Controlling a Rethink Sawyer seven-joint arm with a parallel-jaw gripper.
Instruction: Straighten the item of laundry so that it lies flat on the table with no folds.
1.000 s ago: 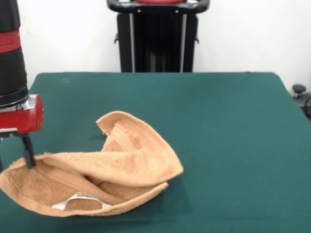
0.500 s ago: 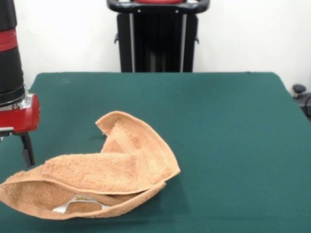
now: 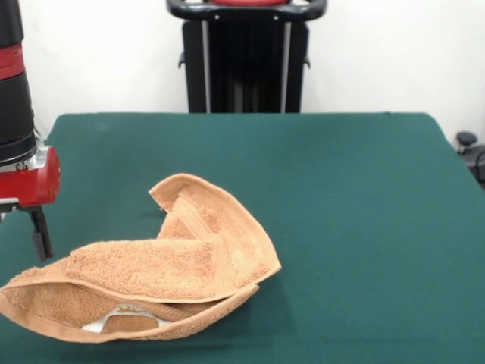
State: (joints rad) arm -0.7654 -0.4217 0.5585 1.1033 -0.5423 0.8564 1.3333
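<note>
Hanging at the table's left edge as the front camera sees it, the gripper point(image 3: 21, 241) shows only one dark finger point(image 3: 39, 235) below its red body; the other is out of frame, so whether it is spread or closed cannot be told. It grasps nothing: the visible finger ends just above the towel's left end, apart from the cloth.

Below and to the right lies the item of laundry point(image 3: 151, 265), an orange-tan terry towel, in the near-left part of the table point(image 3: 341, 197), close to the front edge and well clear of the right and far edges. It is not flat. A thick upper layer is folded over a lower one, leaving an open pocket along the near side where a white label point(image 3: 121, 312) peeks out. One corner point(image 3: 170, 193) points toward the table's middle and seems turned over itself.

By the look of it, the towel will handle as light, soft and limp: it will drape and drag rather than hold shape, and the felt-like top may grip it somewhat. A good hold would be the hemmed edge of the upper layer, near its left end or at the right-hand fold, taking one layer only so it peels open.
</note>
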